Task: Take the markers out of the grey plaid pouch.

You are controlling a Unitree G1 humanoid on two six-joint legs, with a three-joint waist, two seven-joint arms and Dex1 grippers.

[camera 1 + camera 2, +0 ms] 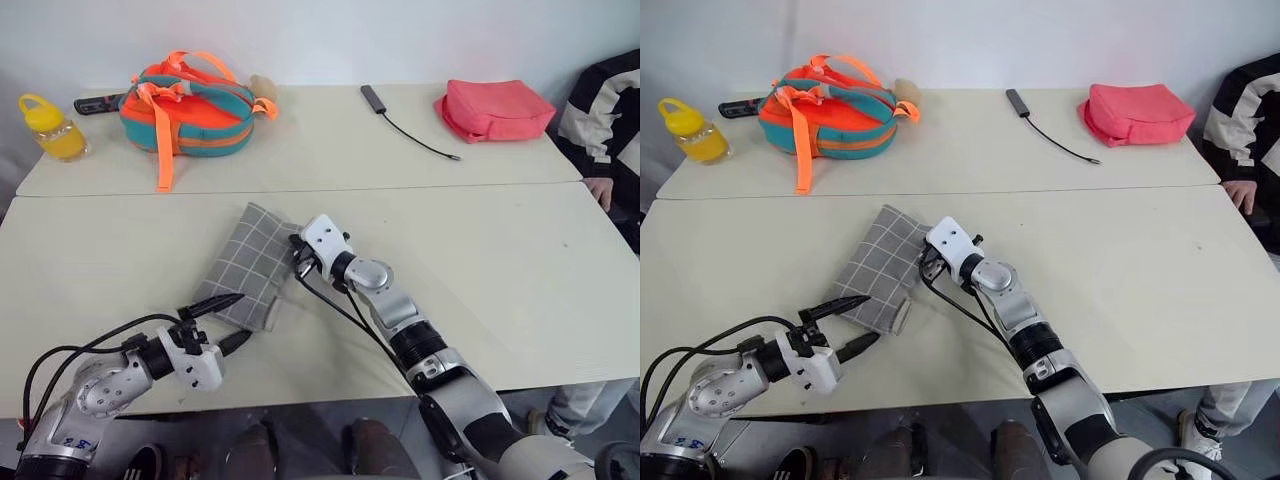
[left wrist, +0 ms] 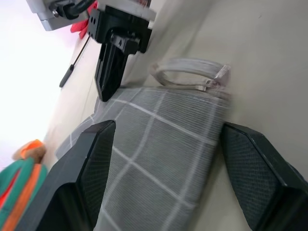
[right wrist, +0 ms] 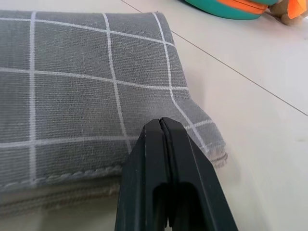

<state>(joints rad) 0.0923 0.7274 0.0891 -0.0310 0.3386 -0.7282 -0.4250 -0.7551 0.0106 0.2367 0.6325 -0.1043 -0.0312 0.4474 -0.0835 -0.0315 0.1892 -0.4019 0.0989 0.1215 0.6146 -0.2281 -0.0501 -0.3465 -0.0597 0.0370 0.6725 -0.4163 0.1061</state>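
The grey plaid pouch (image 1: pixel 250 265) lies flat on the near table, slanted, with a clear loop pull (image 2: pixel 187 72) at its near corner. My right gripper (image 1: pixel 300 262) is shut, its fingertips (image 3: pixel 161 126) resting on the pouch's right edge with nothing visible between them. At the pouch's near end my left gripper (image 1: pixel 243 318) stands open, level with the table. Its two fingers (image 2: pixel 91 159) straddle the pouch's near corner (image 2: pixel 159 159) without closing on it. The markers are hidden.
On the far table sit an orange-and-teal strapped bag (image 1: pixel 190 110), a yellow bottle (image 1: pixel 55 128), a black cable with a dongle (image 1: pixel 400 120) and a coral-red pouch (image 1: pixel 495 108). A person's sleeve (image 1: pixel 605 110) and hand (image 1: pixel 600 190) are at the right edge.
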